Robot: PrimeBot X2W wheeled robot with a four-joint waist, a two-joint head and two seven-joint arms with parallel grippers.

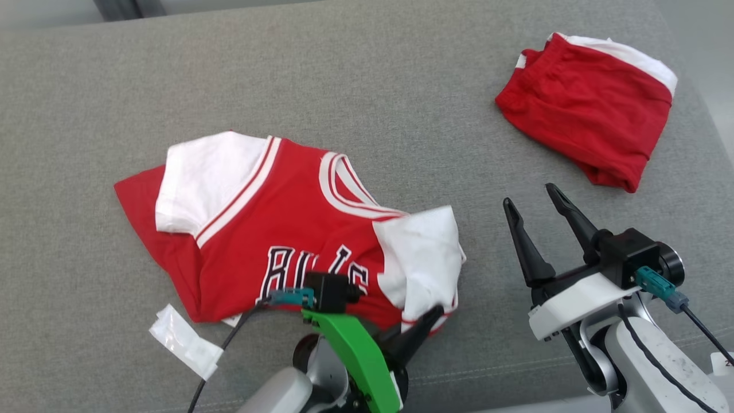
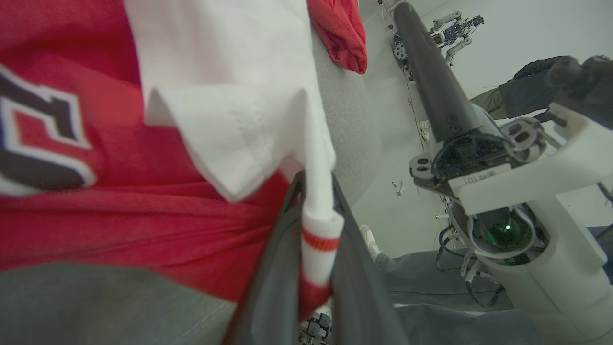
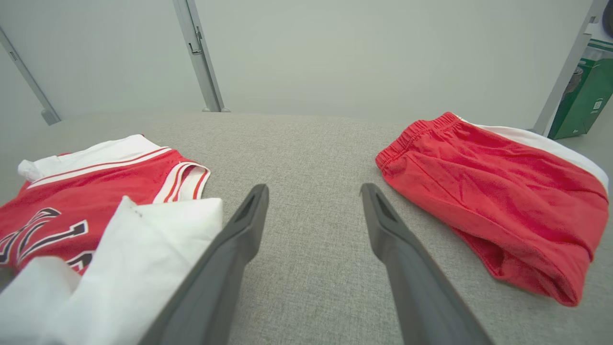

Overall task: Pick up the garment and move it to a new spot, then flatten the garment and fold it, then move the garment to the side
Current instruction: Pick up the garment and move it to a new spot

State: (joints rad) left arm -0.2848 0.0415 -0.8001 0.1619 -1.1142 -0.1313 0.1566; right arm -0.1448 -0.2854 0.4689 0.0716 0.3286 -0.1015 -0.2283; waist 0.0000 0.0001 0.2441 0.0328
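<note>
The garment is a red jersey with white sleeves and dark lettering, lying crumpled on the grey cushion at the centre left. My left gripper is shut on the garment's near right hem, just below the folded white sleeve. In the left wrist view the striped white and red hem is pinched between the two dark fingers. My right gripper stands open above bare cushion to the right of the garment, holding nothing. Its fingers point toward the far edge.
Folded red shorts with a white band lie at the far right of the cushion; they also show in the right wrist view. A small white scrap lies at the near left. A person's shoe shows on the floor beyond the cushion.
</note>
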